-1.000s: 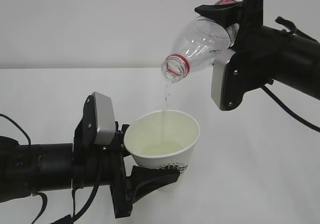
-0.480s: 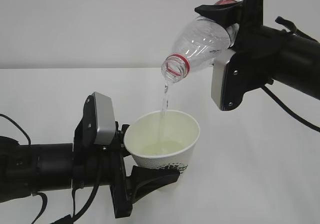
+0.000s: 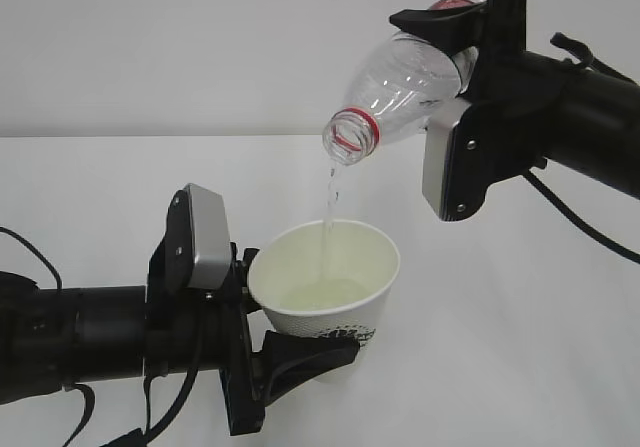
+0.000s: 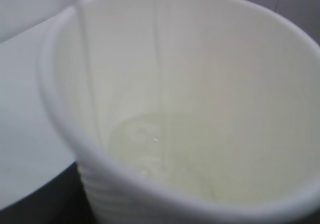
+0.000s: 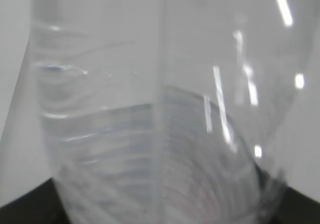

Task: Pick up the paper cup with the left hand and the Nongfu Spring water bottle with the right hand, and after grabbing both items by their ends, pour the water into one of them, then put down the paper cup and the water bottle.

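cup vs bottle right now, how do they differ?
The cup is opaque white and upright; the bottle is clear and tipped mouth-down above it. The cup holds a shallow pool of water; the bottle is pouring it out. Both are held off the table, each in a pincer.

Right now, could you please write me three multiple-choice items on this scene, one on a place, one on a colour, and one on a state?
1. Where is the bottle's mouth?
A. above the cup
B. inside the cup
C. under the cup

2. What colour is the ring on the bottle's neck?
A. blue
B. red
C. green

3. What does the cup hold?
A. nothing
B. a shallow pool of water
C. water to the brim

Answers:
1 A, the tilted mouth hangs over the cup's open top, apart from it.
2 B, a red ring circles the neck.
3 B, a thin stream of water falls into a pale pool at the bottom.
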Tool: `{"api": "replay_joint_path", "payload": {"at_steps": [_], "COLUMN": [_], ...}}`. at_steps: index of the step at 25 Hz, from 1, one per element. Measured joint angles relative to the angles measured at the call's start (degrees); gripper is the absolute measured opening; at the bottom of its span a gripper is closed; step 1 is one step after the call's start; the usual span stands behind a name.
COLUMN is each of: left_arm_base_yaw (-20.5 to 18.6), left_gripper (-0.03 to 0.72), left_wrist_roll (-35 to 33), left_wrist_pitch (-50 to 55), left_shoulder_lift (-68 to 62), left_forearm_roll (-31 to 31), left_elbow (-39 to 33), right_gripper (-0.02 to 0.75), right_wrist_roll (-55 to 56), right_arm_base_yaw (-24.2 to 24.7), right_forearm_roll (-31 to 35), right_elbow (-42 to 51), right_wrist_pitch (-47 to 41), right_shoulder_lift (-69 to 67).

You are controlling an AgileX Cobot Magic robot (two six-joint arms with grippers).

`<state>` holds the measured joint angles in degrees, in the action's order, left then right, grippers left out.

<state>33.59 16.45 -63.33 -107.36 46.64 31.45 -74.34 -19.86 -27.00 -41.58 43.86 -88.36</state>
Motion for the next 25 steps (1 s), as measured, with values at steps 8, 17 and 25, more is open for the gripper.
{"api": "replay_joint_path", "payload": {"at_steps": [8, 17, 25], "left_arm_base_yaw": [0.0, 0.0, 0.0], "left_gripper": [0.495, 0.495, 0.495], "left_wrist_roll": [0.0, 0.0, 0.0], "left_wrist_pitch": [0.09, 0.81, 1.36], "left_shoulder_lift": [0.0, 0.0, 0.0], "left_forearm_roll": [0.0, 0.0, 0.0], "left_elbow": [0.0, 0.0, 0.0], "right_gripper": [0.475, 0.475, 0.475], "right_wrist_roll": [0.0, 0.0, 0.0], "right_arm_base_yaw": [0.0, 0.0, 0.0], "right_forearm_roll": [0.0, 0.0, 0.0], "right_elbow": [0.0, 0.0, -0.34], "right_wrist_pitch": [0.0, 0.0, 0.0], "right_shoulder_lift": [0.0, 0.0, 0.0]}}
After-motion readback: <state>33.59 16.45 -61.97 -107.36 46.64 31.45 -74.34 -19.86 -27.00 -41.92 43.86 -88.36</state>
